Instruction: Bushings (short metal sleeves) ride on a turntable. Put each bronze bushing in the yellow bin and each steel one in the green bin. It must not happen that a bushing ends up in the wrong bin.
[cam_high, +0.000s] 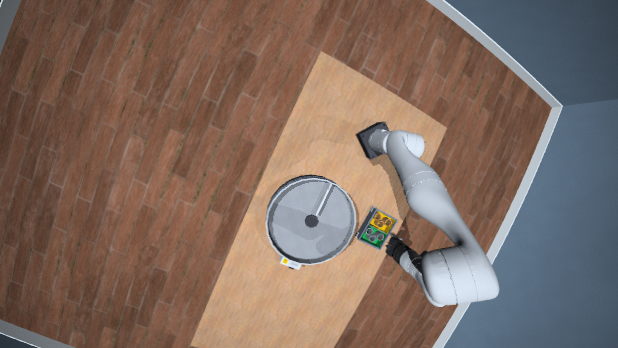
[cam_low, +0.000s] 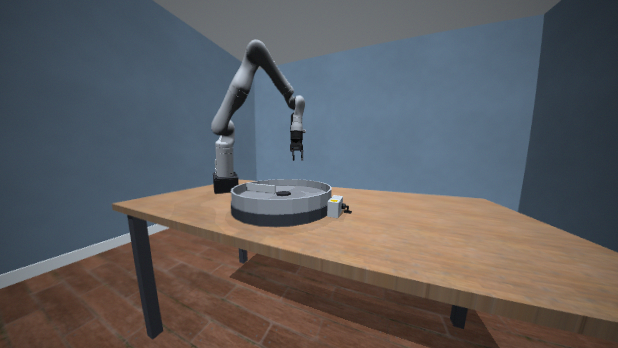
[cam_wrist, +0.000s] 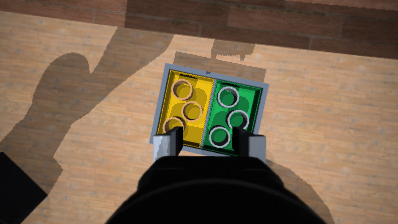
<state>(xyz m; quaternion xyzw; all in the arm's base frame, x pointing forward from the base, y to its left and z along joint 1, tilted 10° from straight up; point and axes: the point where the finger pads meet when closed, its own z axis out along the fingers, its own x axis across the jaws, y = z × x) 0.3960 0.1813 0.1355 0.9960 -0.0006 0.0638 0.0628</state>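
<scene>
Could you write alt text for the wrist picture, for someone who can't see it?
Three bronze rings stand in a yellow bin and three steel rings in the green bin beside it, seen from above. The open claw shows in front, with wooden table around.

1. Muted blue walls (cam_high: 585, 160) (cam_low: 400, 115) meet a pale skirting board (cam_high: 530, 175) (cam_low: 75, 255).
2. Reddish-brown plank flooring (cam_high: 125, 150) (cam_low: 200, 300) (cam_wrist: 280, 17) runs beyond the long edges of the wooden bench (cam_high: 280, 300) (cam_low: 425, 235) (cam_wrist: 320, 110).
3. Dark legs (cam_low: 145, 280) stand beneath the bench's corners.
4. Shadow darkens the boards below; the ceiling (cam_low: 350, 25) is grey.
</scene>
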